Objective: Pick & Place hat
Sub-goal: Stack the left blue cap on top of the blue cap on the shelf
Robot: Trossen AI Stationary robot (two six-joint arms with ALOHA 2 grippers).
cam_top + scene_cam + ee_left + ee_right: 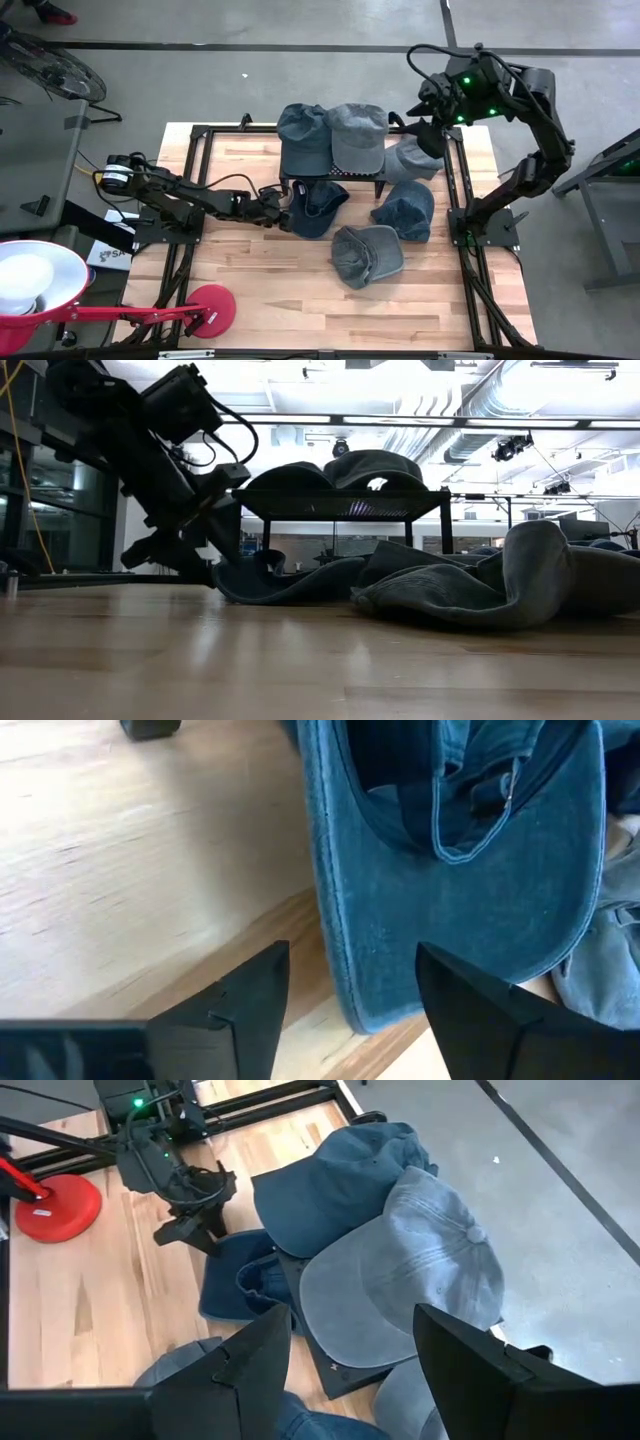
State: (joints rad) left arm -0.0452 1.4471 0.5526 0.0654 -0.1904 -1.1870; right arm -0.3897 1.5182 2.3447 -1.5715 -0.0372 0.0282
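Left gripper [284,211] low, fingers spread; right gripper [428,112] raised, fingers apart.

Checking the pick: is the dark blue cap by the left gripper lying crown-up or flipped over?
Flipped over: the dark blue cap shows its inside and back strap, brim toward the open left gripper.

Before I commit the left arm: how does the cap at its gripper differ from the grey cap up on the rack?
The dark blue cap lies on the wooden table, upside down with its inside and strap showing; the grey cap sits crown up on the black rack. The dark blue cap's brim lies between the open fingers of the left gripper; nothing touches the grey cap, the right gripper hovering open beside it. Both are soft brimmed caps.
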